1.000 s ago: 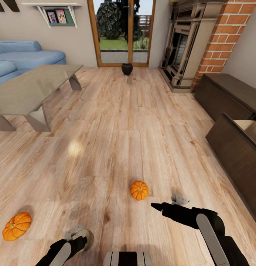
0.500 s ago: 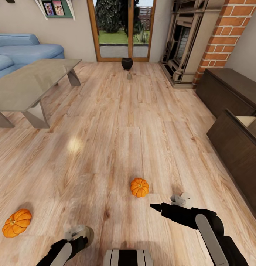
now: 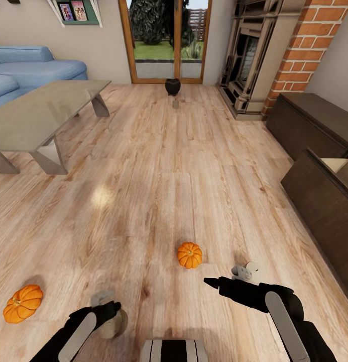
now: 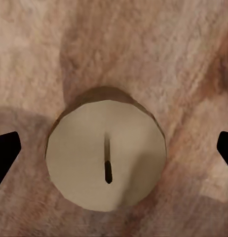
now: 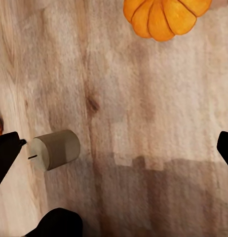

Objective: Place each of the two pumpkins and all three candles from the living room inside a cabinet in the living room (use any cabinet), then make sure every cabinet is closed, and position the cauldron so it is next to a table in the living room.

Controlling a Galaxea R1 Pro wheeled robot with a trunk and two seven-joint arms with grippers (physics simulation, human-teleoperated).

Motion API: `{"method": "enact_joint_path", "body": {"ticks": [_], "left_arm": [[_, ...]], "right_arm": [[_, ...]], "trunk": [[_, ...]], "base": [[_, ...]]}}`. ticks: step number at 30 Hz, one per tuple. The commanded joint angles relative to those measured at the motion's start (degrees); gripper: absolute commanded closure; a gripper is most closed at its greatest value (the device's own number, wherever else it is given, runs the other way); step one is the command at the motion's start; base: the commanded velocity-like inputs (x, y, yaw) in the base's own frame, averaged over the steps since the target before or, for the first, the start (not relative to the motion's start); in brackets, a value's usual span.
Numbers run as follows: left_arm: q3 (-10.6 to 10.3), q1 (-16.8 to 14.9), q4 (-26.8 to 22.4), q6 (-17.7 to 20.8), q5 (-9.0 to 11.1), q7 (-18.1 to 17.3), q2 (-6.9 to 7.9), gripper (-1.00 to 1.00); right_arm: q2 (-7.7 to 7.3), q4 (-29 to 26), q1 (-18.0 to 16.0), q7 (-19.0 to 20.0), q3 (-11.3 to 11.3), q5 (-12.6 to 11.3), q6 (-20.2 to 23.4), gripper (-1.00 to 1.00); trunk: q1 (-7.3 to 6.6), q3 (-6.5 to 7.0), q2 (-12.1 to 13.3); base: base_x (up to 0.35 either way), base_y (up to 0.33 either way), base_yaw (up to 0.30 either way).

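My left gripper hangs open straight over an upright off-white candle on the floor. The candle's top and wick sit between the two dark fingertips. My right gripper is open above bare floor, with nothing between its fingers. One pumpkin lies just ahead of it, and another pumpkin rests far left. A second candle lies by my right forearm. A third candle stands near the black cauldron by the glass door. The right wrist view shows a pumpkin and a candle.
The low grey-beige table stands at the left in front of a blue sofa. The dark cabinet runs along the right wall, with one drawer pulled open. A brick fireplace is at the back right.
The head camera tilted down slightly a second ago. My left arm has since moved forward over the candle. The right arm and the pumpkins have stayed in place.
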Motion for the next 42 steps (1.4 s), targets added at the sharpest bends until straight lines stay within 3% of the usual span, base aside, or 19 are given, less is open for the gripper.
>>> {"method": "enact_joint_path", "body": {"ticks": [1,5,16,42], "left_arm": [[-0.23,-0.46,-0.75,0.11,0.62,0.62,0.39,-1.00],[-0.09,-1.37,-2.25,0.34,0.61,0.91,1.21,-1.00],[-0.13,-1.77,-1.74,0.01,0.56,0.85,1.49,-1.00],[-0.19,-1.77,1.16,-0.57,0.55,0.80,0.94,-1.00]], "right_arm": [[-0.03,-0.04,-0.03,0.29,0.03,0.34,0.19,-1.00],[-0.03,0.04,-0.03,0.27,-0.04,0.34,0.15,-1.00],[-0.03,-0.01,-0.03,0.24,-0.01,0.49,0.13,-1.00],[-0.24,-1.26,-0.02,0.45,0.56,0.36,0.40,-1.00]], "trunk": [[-0.01,-0.04,-0.02],[-0.01,-0.04,-0.02],[-0.01,-0.04,-0.02],[-0.01,-0.04,-0.02]], "base": [[0.000,0.000,0.000],[0.000,0.000,0.000],[0.000,0.000,0.000],[0.000,0.000,0.000]]}}
